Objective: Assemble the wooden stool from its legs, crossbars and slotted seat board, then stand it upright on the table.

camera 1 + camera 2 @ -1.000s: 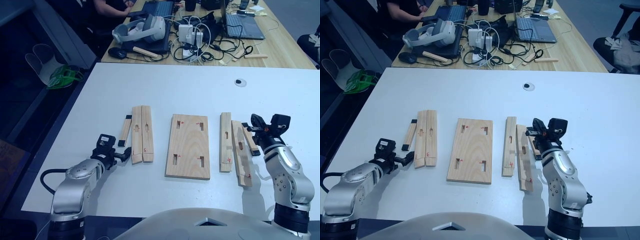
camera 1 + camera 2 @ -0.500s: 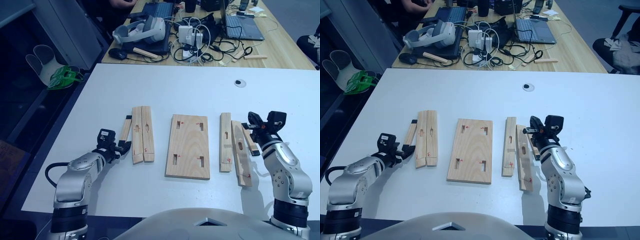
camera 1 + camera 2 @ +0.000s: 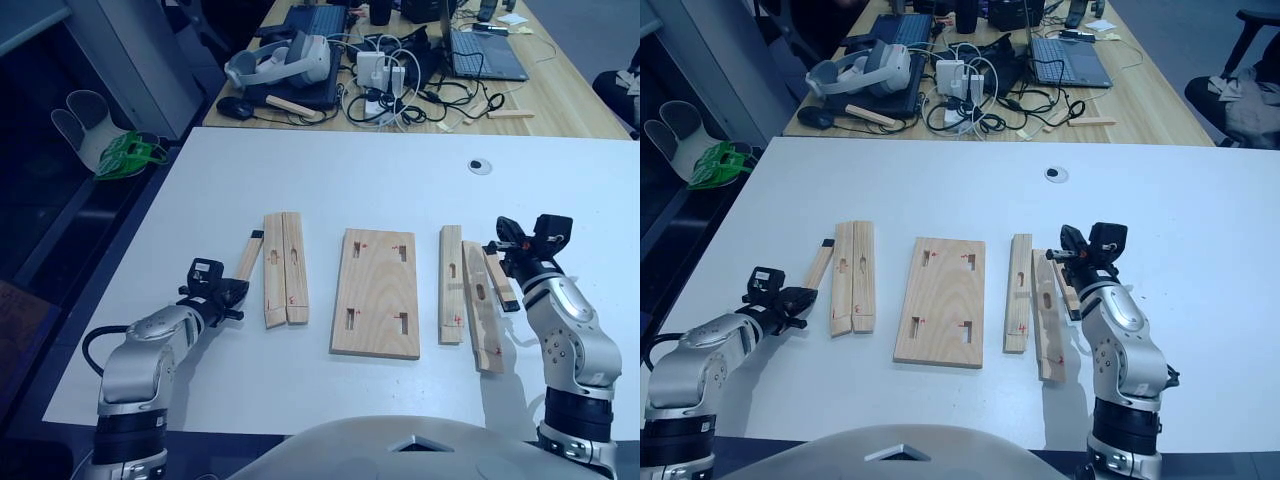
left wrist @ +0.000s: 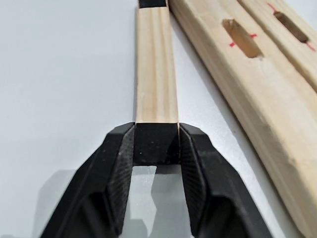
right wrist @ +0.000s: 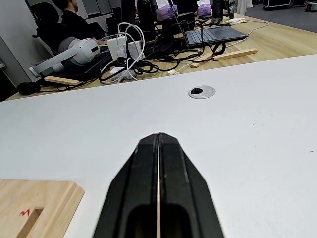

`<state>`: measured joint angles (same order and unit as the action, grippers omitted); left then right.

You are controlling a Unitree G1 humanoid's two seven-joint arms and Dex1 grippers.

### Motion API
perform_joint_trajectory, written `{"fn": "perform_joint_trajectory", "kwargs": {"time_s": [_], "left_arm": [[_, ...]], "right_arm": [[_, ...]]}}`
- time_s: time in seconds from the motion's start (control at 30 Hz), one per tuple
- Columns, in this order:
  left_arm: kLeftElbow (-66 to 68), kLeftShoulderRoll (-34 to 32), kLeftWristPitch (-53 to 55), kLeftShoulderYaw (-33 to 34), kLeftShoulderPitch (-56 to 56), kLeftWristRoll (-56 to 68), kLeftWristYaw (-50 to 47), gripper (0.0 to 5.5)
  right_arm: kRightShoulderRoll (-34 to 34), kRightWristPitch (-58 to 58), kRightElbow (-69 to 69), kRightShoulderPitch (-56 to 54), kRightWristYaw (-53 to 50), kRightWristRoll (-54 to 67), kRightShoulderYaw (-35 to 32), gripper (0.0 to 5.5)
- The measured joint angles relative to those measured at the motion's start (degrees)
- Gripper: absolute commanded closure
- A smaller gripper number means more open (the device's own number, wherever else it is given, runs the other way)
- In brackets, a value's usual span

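Left tool [image 4: 156,148] clamped on crossbar [image 4: 155,74] dark end; far end cut off. Right tool [image 5: 159,144] fully closed, empty; right crossbar [image 3: 498,285] far end hidden behind it.

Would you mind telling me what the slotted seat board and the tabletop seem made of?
The pale slotted seat board looks like unfinished light wood: visible grain, matte, red marks. The white table seems smooth matte laminate; its core cannot be told.
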<state>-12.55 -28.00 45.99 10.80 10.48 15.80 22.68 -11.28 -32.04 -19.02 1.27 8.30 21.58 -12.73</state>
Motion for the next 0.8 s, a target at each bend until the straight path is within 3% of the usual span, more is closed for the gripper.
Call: {"fn": "perform_joint_trajectory", "kwargs": {"time_s": [0.07,0.2,0.43,0.57,0.8], "left_arm": [[1.87,3.57,-2.46,2.44,-0.41,1.96,-0.76,4.22],[5.76,6.66,-8.21,4.76,-3.18,4.02,-0.99,4.22],[13.12,5.45,-25.61,9.85,-18.51,2.19,-4.47,4.22],[12.81,5.27,-33.67,5.25,-27.52,1.81,1.06,4.22],[6.63,5.82,-41.34,-4.67,-27.19,1.11,10.47,4.22]], "right_arm": [[-0.02,1.47,1.22,-2.25,-0.25,-0.47,-0.33,5.5],[-1.12,3.66,2.77,-6.68,2.05,-0.62,0.4,4.81],[-3.06,1.28,8.58,-22.61,9.31,6.44,0.3,3.78],[-0.92,-7.13,9.74,-30.59,14.21,20.25,-0.15,3.1],[2.31,-18.95,7.15,-35.02,12.9,43.75,-2.96,2.04]]}}
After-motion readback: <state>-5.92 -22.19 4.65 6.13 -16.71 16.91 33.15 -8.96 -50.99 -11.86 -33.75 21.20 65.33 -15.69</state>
